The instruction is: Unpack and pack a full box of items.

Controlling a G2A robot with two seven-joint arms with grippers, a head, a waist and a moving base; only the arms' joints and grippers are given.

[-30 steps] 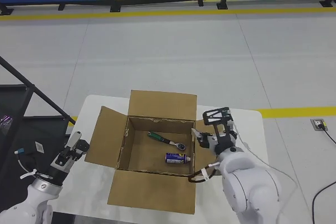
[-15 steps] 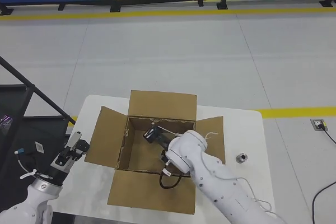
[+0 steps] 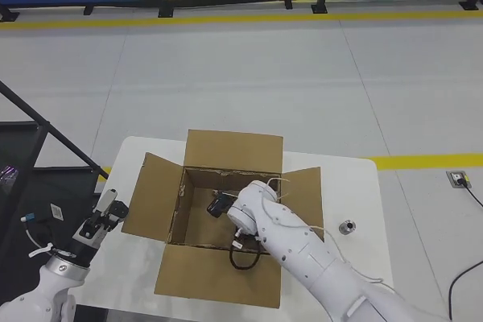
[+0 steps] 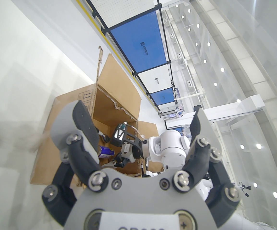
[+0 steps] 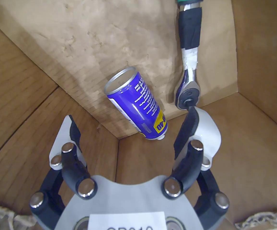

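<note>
white table (image 3: 350, 181) with rounded corners, pale floor all around it. the cardboard box (image 3: 233, 149) stands on the middle of it, all four flaps thrown open, and covers much of the tabletop. out on the right side, well apart from the box, a small round metal piece (image 3: 348, 228) lies on bare tabletop near the edge.

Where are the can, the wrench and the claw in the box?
blue can (image 5: 138, 106), right wrist view, label side.
wrench (image 5: 190, 32), right wrist view, black band.
right claw (image 5: 130, 114), right wrist view, between its fingertips.
</note>
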